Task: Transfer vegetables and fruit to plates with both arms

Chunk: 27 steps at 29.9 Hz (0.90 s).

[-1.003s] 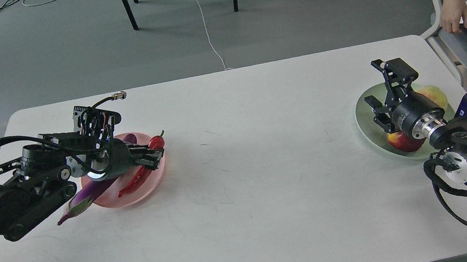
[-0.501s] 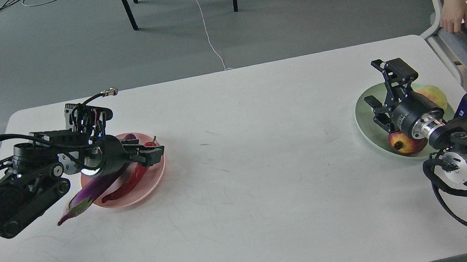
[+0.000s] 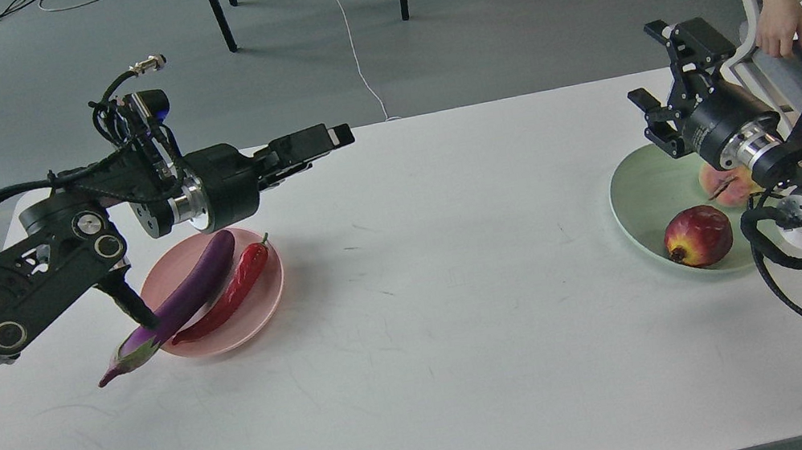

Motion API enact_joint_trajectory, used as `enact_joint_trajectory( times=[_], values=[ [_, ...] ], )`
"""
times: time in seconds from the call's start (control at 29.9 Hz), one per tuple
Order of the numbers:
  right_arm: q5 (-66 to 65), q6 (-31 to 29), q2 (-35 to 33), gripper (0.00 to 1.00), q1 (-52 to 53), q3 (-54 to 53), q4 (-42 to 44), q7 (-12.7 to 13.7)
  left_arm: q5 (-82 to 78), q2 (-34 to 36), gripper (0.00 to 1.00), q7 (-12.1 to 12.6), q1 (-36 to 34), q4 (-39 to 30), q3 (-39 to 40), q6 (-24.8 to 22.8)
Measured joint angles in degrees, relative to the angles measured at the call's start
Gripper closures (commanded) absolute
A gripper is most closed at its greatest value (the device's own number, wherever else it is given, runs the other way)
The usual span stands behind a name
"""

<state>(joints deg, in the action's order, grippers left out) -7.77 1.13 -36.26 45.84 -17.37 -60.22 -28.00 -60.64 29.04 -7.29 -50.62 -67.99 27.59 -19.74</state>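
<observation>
L gripper is hanging above the table, up and to the right of the pink plate; fingers look close together w/ nothing between them, but seen side-on so can't tell the gap for sure. Eggplant is lying diagonally across the pink plate, stem end sticking out over the near-left rim. Chili is lying just beside it on the right, roughly parallel, inside the plate. R gripper is hovering above the far edge of the green plate, fingers spread apart, holding nothing. Pomegranate is sitting in the green plate near its front rim. Yellow-pink fruit is sitting behind it, partly hidden by the R arm.
</observation>
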Motion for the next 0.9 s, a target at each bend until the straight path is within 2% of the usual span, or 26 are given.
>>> enact_joint_trajectory(
  times=[0.13, 0.23, 0.33, 0.53, 0.67, 0.77, 0.9],
  values=[
    [0.0, 0.0, -0.1, 0.02, 3.0, 0.0, -0.4, 0.0, 13.3, -5.3, 0.02, -1.8, 3.1, 0.1, 2.9, 9.5],
    [0.0, 0.0, 1.2, 0.02, 3.3, -0.2, -0.3, 0.0, 17.6, -9.8, 0.02, -2.5, 6.0, 0.4, 5.8, 16.0],
    [-0.1, -0.2, 3.2, 0.02, 3.5, -0.2, 0.0, 0.0, 18.9, -14.3, 0.02, -2.6, 11.0, 1.3, 10.5, 19.2],
    [0.8, -0.8, 7.1, 0.02, 0.6, -1.0, 0.3, 0.0, 19.0, -18.7, 0.02, -2.7, 22.2, 2.8, 24.1, 19.6],
    [1.0, -0.6, 8.4, 0.01, -1.6, -1.1, 0.0, 0.0, 19.0, -21.1, 0.02, -2.7, 28.3, 2.9, 31.3, 15.8],
    [1.0, -0.3, 9.1, 0.01, -2.3, -1.1, -0.3, 0.0, 19.0, -21.9, 0.02, -2.4, 31.1, 2.5, 35.6, 12.9],
    [1.0, -0.1, 9.6, 0.01, -2.5, -1.4, -1.2, 0.0, 19.1, -21.3, 0.02, -2.4, 31.7, 2.4, 37.5, 12.3]
  ],
)
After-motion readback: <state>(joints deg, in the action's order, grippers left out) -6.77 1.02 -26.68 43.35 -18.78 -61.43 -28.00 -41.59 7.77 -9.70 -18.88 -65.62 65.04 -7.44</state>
